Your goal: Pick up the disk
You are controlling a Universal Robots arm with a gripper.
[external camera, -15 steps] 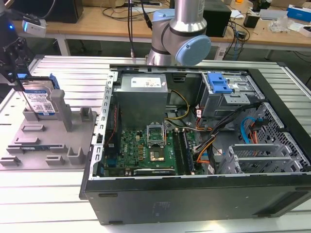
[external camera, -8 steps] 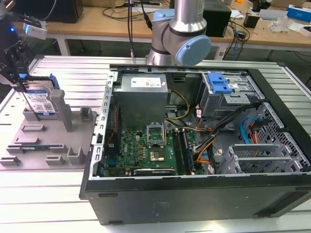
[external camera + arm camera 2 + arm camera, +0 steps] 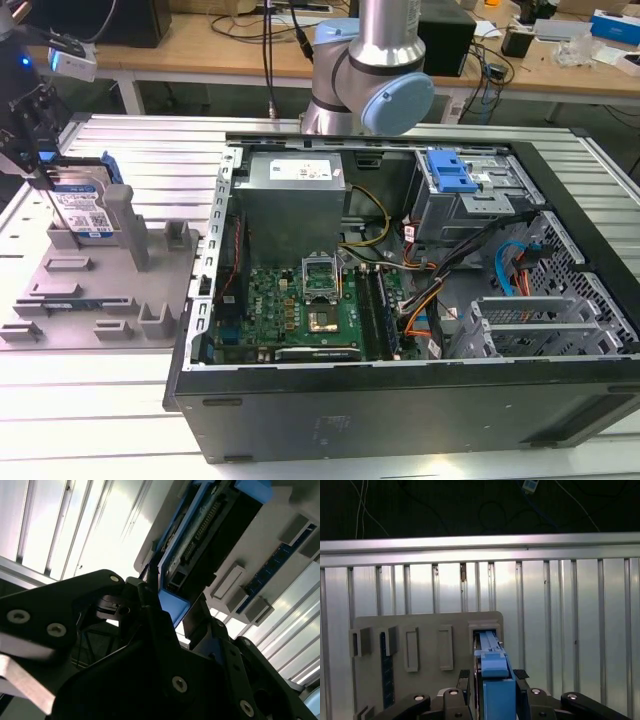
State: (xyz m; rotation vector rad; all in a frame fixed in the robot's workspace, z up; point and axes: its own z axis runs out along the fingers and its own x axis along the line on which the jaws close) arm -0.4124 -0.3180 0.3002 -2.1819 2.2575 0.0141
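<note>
On a ribbed metal table (image 3: 130, 420), cluttered wooden benches behind: an open computer case (image 3: 400, 420) toward the exterior view's right, a grey fixture (image 3: 105, 280) with upright posts toward its left. In that fixture, on edge and upright between the posts, the disk (image 3: 88, 208), printed label facing the exterior camera.

Directly over it, the gripper (image 3: 50, 215), reaching down from above. Claw drawn narrow. In the first wrist view the fingers (image 3: 521, 675) flank the disk's blue top edge, one on each broad face, apparently pressed to it with no open gap to see. Same in the second wrist view, where a slim finger lies right against the blue rail.

Progress, as a judgement: approach done, grasp made or all but made. Lift not yet evident. In the exterior view the disk's lower edge sits down among the posts at slot level, with no daylight beneath. In the first wrist view it lines up with the fixture's slot. Left of the task: getting the disk up and clear of the fixture.
</note>
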